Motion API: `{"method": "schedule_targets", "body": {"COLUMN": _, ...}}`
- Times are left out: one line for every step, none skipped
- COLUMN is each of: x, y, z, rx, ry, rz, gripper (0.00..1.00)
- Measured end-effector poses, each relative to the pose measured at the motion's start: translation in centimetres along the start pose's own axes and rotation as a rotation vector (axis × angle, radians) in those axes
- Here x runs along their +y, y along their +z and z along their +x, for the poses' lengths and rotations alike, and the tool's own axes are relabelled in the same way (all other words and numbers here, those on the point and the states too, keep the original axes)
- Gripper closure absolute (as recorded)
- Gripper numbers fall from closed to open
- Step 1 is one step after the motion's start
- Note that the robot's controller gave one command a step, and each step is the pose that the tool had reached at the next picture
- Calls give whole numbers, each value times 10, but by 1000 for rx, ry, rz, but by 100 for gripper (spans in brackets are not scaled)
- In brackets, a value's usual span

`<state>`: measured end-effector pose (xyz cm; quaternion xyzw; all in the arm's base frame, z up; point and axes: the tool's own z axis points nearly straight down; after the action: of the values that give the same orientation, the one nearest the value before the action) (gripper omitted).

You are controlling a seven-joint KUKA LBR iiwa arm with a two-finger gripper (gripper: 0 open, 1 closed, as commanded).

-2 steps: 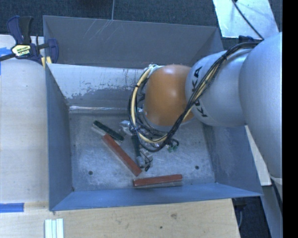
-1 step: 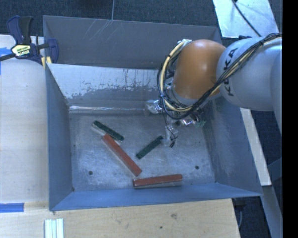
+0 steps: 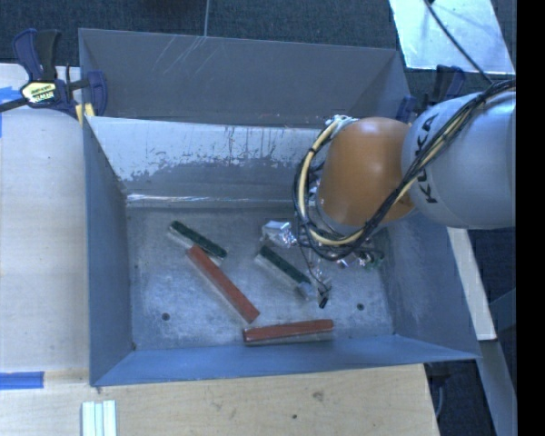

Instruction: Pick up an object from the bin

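scuffed matt metal bin (image 3: 254, 89), glossy orange cover (image 3: 368, 175), matt reddish-brown bar (image 3: 288, 331)

A dark green stick (image 3: 284, 268) is laid flat and slanted on the bin (image 3: 163, 300) floor, right of the middle. A small shiny crumpled scrap (image 3: 279, 234) is seen just behind its upper end.
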<state>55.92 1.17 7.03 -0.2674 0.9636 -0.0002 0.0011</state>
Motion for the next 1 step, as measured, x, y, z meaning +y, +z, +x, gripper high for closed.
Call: {"method": "schedule_targets", "body": {"x": -2, "y": -3, "z": -3, "rx": -8, "ry": 1, "rz": 4, "gripper": 100}}
